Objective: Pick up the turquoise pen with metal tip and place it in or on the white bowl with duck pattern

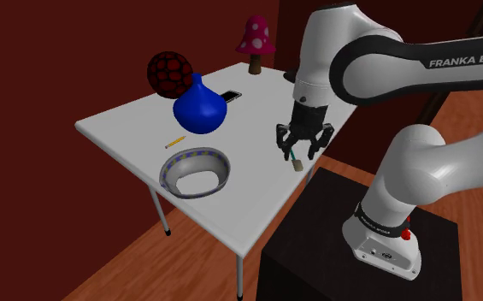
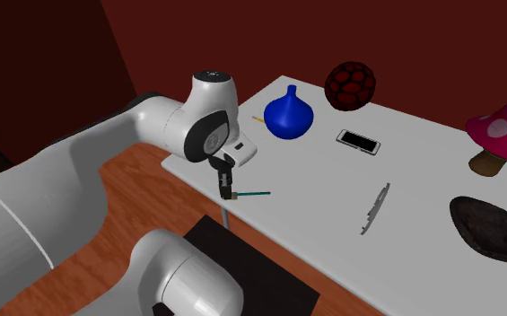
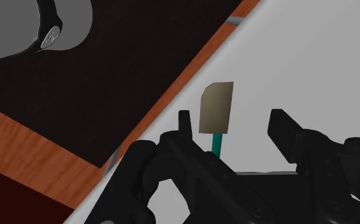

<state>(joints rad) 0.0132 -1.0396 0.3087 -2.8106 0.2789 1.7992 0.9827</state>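
A white table [image 1: 256, 111] stands against dark red walls. Near its edge by the stand, the gripper [image 1: 302, 154] has its fingers apart either side of the turquoise pen [image 3: 218, 143], not clasping it. The gripper hides the pen's rear end. The white bowl [image 1: 218, 158] sits well apart.

Arm reaching down; claw [image 1: 301, 152] vertical, fingers spread.

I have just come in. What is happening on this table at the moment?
The white arm's black gripper is low over the turquoise pen, which is near the edge of the white table by the stand. The fingers stand apart on either side of the pen and do not clasp it. The white bowl, to the shoulder view's left, has no pen in it.
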